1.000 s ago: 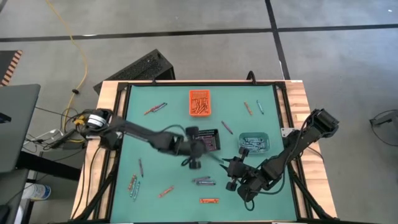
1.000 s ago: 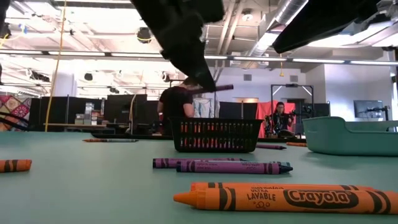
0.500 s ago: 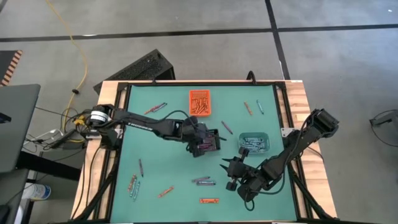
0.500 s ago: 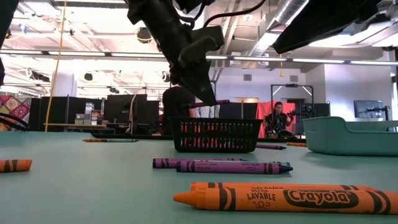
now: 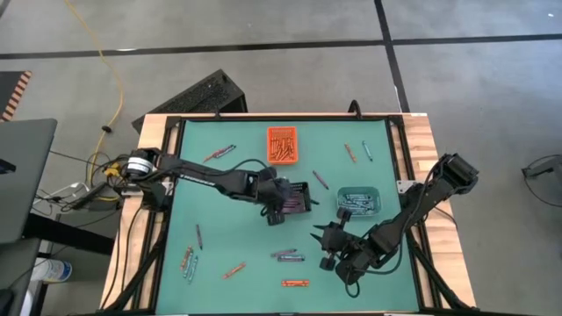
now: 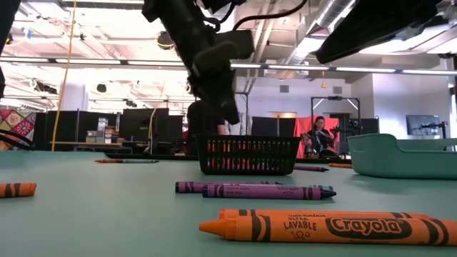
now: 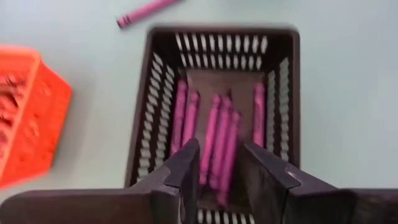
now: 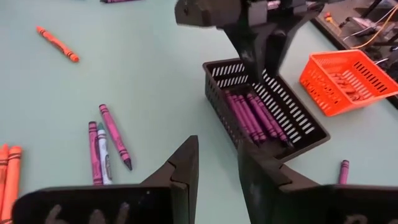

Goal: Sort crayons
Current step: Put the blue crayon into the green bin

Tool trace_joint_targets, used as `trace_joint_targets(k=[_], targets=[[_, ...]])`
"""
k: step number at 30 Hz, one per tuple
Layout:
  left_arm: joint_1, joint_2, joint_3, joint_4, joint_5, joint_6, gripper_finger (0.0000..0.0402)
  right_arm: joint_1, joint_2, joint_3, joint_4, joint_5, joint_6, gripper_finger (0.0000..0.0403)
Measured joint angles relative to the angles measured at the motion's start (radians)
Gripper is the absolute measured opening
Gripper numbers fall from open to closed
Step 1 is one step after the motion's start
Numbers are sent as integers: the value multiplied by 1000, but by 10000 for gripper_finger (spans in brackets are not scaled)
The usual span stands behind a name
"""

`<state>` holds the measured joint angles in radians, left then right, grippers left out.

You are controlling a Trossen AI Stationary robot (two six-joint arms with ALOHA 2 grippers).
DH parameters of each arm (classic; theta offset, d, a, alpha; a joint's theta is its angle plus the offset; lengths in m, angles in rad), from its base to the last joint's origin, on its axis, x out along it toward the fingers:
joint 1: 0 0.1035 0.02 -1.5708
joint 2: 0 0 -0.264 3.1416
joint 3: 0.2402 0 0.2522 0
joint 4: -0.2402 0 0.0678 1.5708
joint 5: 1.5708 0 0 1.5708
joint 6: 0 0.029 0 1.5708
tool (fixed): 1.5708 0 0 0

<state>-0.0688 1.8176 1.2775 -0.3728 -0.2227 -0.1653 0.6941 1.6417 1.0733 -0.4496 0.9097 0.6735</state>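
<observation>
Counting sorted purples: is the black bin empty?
No. The black bin holds several purple crayons lying along its floor.

L tool [image 5: 274, 213] over black mesh bin [image 5: 299, 197], empty.

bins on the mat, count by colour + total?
orange bin: 1
black mesh bin: 1
teal bin: 1
Total: 3
</observation>
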Motion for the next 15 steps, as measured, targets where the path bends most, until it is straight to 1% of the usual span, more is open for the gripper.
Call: trace_joint_targets(k=[3, 6, 11, 15], targets=[[-20, 0, 30, -133, 17, -40, 104, 0, 0, 0, 0, -21, 1, 107], [-58, 0, 58, -266, 7, -86, 105, 0, 0, 0, 1, -22, 0, 107], [-158, 0, 86, -452, -44, -110, 105, 0, 0, 0, 1, -26, 17, 107], [-249, 0, 89, -649, -48, -109, 105, 0, 0, 0, 4, -40, 34, 107]])
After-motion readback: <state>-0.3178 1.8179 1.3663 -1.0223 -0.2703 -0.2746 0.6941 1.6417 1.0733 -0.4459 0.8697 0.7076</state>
